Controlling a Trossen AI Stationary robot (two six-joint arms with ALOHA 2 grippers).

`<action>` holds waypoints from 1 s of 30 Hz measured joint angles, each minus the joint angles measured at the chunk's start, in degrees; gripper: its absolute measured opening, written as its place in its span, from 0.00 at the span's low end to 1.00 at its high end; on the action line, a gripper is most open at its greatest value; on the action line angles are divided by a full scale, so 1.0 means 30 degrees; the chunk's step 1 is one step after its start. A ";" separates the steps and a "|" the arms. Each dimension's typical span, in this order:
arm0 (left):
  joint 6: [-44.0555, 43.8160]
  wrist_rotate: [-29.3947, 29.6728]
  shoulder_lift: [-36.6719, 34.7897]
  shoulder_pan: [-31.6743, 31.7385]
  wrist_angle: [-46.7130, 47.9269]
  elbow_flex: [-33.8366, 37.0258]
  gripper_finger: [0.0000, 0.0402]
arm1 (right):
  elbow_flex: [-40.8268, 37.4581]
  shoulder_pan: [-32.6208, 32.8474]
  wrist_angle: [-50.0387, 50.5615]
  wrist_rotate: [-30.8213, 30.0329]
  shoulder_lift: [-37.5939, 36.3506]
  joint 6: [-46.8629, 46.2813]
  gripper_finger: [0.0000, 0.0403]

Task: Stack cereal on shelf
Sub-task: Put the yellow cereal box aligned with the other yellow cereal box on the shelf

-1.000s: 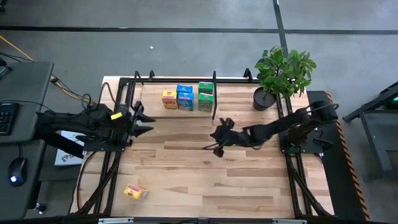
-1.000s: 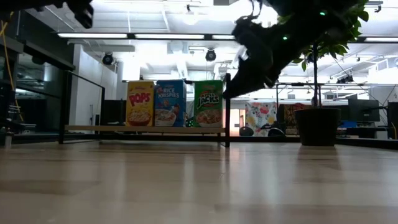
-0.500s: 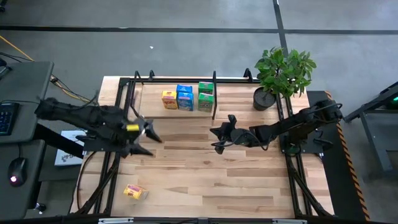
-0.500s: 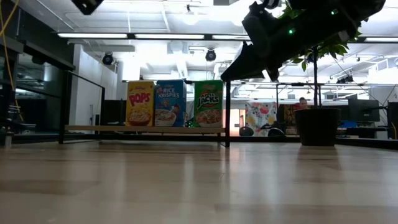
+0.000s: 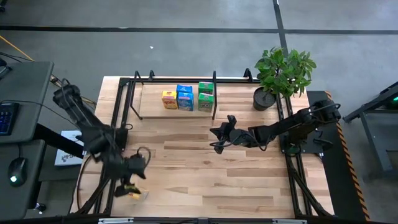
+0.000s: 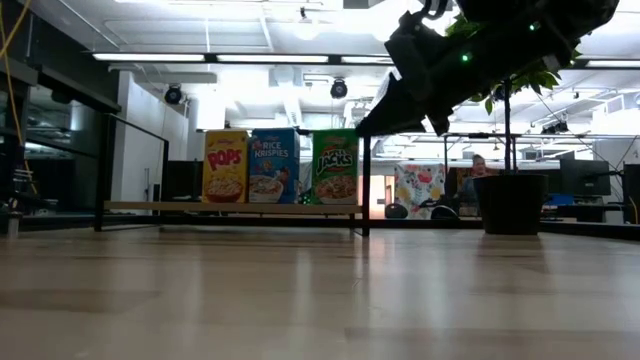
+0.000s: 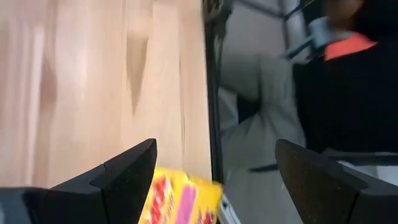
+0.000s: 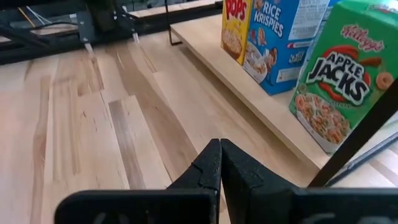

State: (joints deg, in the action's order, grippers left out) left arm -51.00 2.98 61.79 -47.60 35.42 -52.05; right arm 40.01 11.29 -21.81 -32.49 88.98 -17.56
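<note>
On the shelf (image 5: 155, 112) stand five cereal boxes: a yellow one (image 5: 169, 99), two blue ones (image 5: 185, 98) and two green ones (image 5: 206, 97), each on its bottom end. Another yellow box (image 5: 137, 193) lies flat on the table near its near-left corner. My left gripper (image 5: 132, 177) is open and still moving, well above that box; in the left wrist view the box (image 7: 183, 200) shows between the fingers of the gripper (image 7: 214, 180), with no contact showing. My right gripper (image 5: 216, 134) is shut and holds nothing, in mid-air near the shelf's upright divider (image 6: 366, 190).
A potted plant (image 5: 283, 74) stands at the table's far right corner, beyond the shelf's right end. Black frame bars (image 5: 115, 124) run along the table's left and right edges. The middle and near right of the tabletop (image 5: 249, 180) is bare wood.
My left gripper has swung from beside the shelf's left end toward the table's near edge, turning and tipping downward as it went, and is still moving, well above the yellow box lying there. My right gripper has stayed in place, its fingers tipping up a little.
</note>
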 joint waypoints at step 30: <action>-0.2881 0.4594 0.6861 -0.5781 0.4910 -0.3147 0.79 | 0.0000 0.0000 0.0010 -0.0036 0.0055 -0.0194 0.00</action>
State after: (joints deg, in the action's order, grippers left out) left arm -59.64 16.76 82.38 -64.95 50.15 -61.49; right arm 40.01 11.29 -21.78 -32.60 89.14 -18.14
